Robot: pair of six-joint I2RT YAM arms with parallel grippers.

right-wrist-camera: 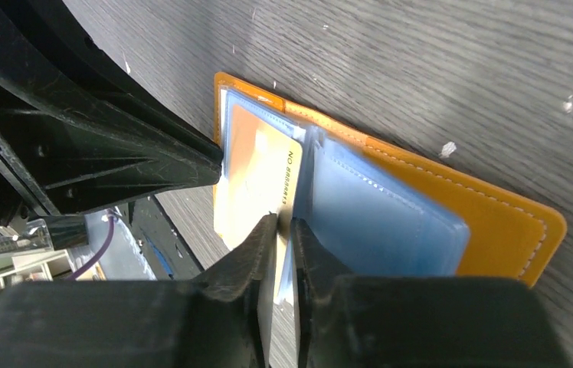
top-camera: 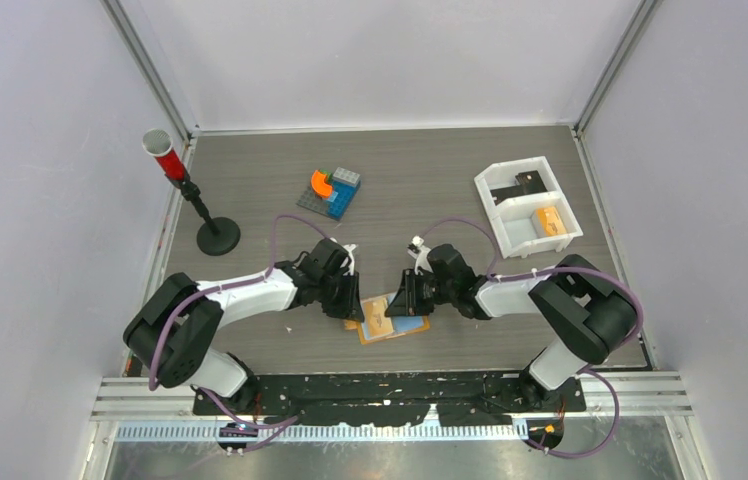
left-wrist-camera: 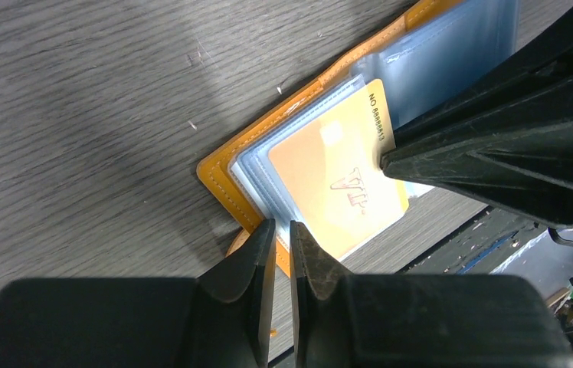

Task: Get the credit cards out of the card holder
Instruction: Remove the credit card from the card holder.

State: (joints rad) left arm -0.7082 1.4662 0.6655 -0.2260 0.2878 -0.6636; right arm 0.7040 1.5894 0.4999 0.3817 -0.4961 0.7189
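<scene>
Lying open on the worktop [top-camera: 250, 190] near its front edge, between my two arms, was the card holder [top-camera: 400, 325], tan-orange with blue sleeves. My left tool [left-wrist-camera: 282, 228] was nearly together, pinching the holder's left edge. My right tool [right-wrist-camera: 283, 222] was clamped on a gold credit card [right-wrist-camera: 257, 172] partly in its sleeve.
</scene>
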